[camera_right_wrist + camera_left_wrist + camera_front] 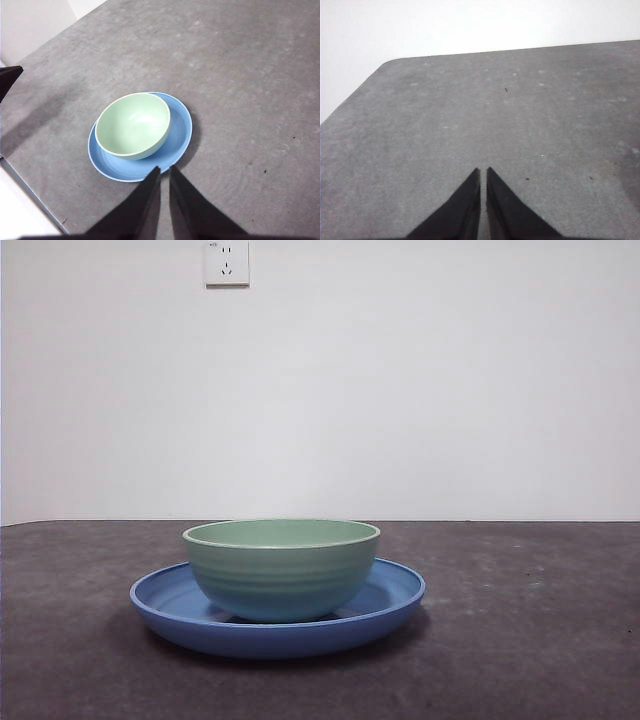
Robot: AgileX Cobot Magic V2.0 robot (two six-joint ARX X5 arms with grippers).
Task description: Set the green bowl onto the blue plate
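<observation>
The green bowl (pixel 281 567) stands upright inside the blue plate (pixel 170 598) in the middle of the table; no gripper shows in the front view. From the right wrist view the bowl (pixel 133 125) rests on the plate (pixel 177 135), off-centre toward one side of it. My right gripper (pixel 163 170) hangs above and apart from them, jaws shut with nothing between. My left gripper (pixel 483 171) is shut too, over bare grey tabletop, with neither dish in its view.
The grey table (pixel 530 640) runs back to a white wall with a socket (pixel 227 262). A rounded table corner (pixel 387 64) shows in the left wrist view. A black part (pixel 7 80) juts in at the right wrist view's side edge.
</observation>
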